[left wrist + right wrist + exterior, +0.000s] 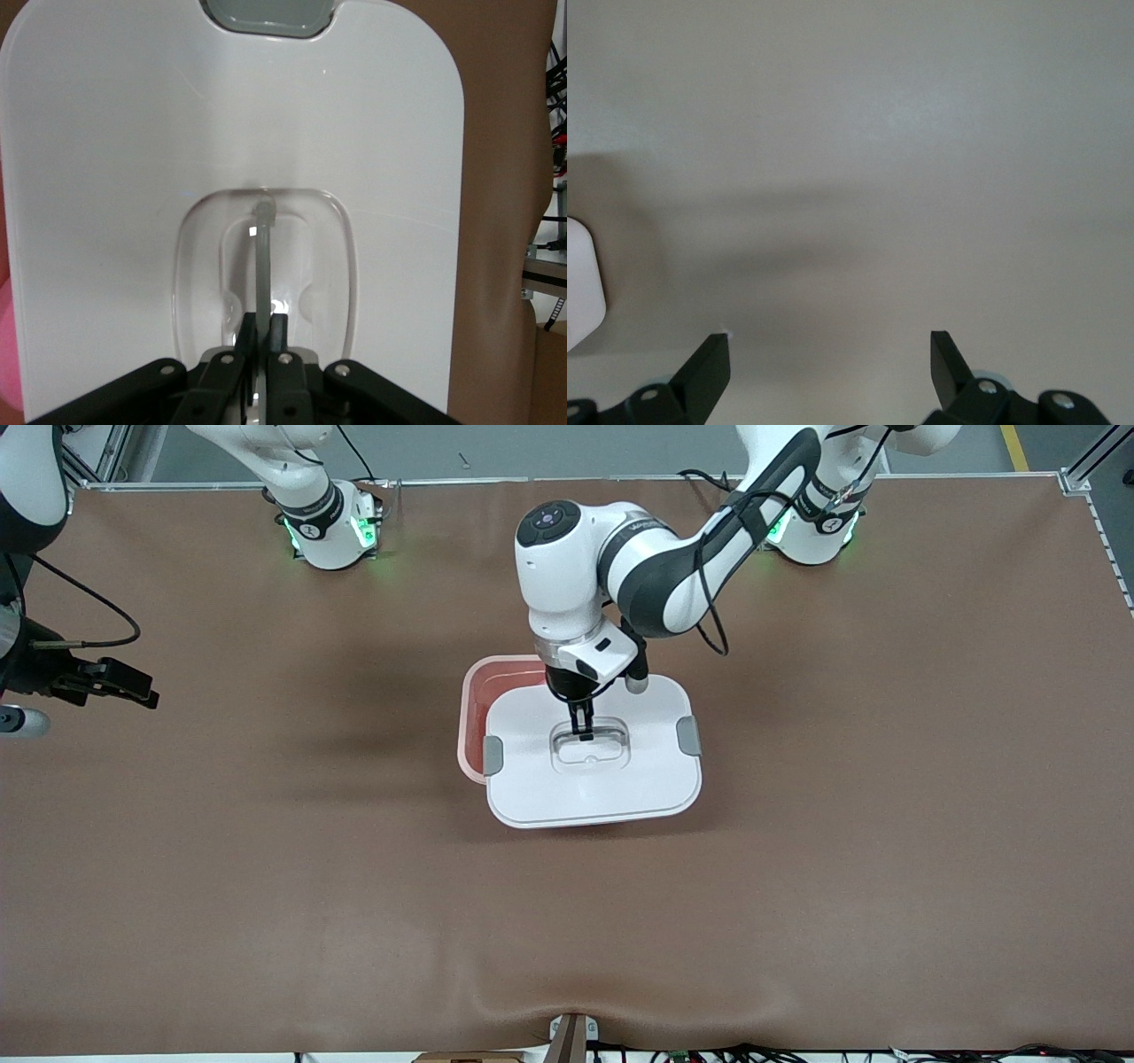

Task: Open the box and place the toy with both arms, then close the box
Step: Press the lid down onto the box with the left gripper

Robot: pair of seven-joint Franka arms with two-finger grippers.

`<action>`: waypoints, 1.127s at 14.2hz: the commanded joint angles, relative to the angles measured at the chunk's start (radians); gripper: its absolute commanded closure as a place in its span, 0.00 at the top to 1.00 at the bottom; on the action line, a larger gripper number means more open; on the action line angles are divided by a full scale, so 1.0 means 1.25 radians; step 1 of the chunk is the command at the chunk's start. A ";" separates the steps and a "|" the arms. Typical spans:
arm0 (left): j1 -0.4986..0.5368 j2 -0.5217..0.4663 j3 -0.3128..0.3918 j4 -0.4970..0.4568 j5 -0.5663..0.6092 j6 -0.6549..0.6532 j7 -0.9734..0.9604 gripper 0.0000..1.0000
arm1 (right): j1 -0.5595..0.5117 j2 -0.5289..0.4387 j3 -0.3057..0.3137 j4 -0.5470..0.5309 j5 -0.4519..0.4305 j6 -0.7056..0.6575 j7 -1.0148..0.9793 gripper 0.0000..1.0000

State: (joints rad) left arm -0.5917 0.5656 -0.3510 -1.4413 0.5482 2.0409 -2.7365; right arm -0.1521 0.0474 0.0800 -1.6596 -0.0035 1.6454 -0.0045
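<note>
The box's pink tub (pixel 478 691) stands mid-table. Its white lid (pixel 594 784) with grey side clips (pixel 493 755) is held askew in the air over it, shifted toward the front camera and the left arm's end, so a strip of the tub's inside shows. My left gripper (pixel 582 731) is shut on the lid's clear handle (pixel 264 257) in the recess; the left wrist view shows the gripper (pixel 264 323) pinching it. A hot-pink sliver (pixel 5 350) shows past the lid's edge; I cannot tell if it is the toy. My right gripper (pixel 133 688) waits open and empty (pixel 830 350) over the table's right-arm end.
The brown table cover (pixel 797 886) bulges in a fold at the front edge near a small mount (pixel 571 1036). The arms' white bases (pixel 332 531) stand along the edge farthest from the front camera.
</note>
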 commanded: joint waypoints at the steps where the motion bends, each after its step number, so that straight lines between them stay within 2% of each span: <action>1: -0.019 0.005 0.002 0.013 0.025 0.001 -0.090 0.00 | -0.015 -0.006 0.005 0.001 0.016 -0.019 0.016 1.00; 5: -0.047 0.009 0.001 0.014 0.020 0.001 -0.130 0.00 | -0.016 -0.004 0.006 0.011 0.015 -0.018 0.028 1.00; 9: -0.064 0.014 0.001 0.014 0.019 0.001 -0.142 0.00 | -0.017 0.014 0.005 0.066 0.019 -0.033 0.022 1.00; 16: -0.086 0.031 0.001 0.015 0.019 0.001 -0.198 0.00 | -0.016 0.009 0.006 0.076 0.024 -0.028 -0.001 1.00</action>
State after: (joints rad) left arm -0.6814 0.5897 -0.3510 -1.4372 0.5478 2.0416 -2.7849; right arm -0.1533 0.0505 0.0751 -1.5924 0.0036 1.6206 0.0081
